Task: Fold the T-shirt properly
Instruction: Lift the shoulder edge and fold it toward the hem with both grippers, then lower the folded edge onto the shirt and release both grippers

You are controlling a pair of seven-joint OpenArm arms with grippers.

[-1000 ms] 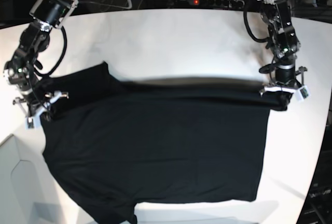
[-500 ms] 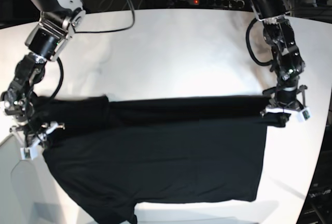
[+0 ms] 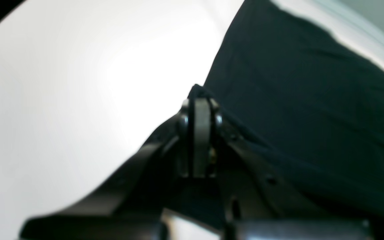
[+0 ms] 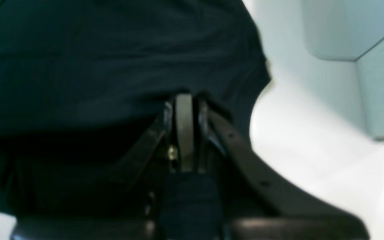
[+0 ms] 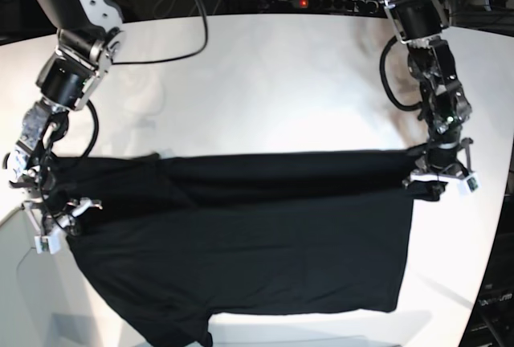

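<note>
While the white table (image 5: 265, 82) fills most of the base view, the shirt (image 5: 241, 234) sprawls black across its near half, and that shirt is our landmark. Its far edge is doubled over toward the near side, a long straight fold band running side to side. At the shirt's far corner, on the base view's right, the left gripper (image 5: 439, 178) is clamped tight on a pinch of cloth; the wrist view shows the jaws pressed together with fabric bunched at the tips. Over on the opposite end of that fold, by the sleeve, the right gripper (image 5: 53, 220) is likewise closed hard on the shirt's edge. Now, this cloth looks soft, light and limp: it will sag and wrinkle between the two holds, so I'd judge tension matters. Corners and hem edges are the places to take it, pinching both layers, because a grip mid-panel would only drag up a bunch.
</note>
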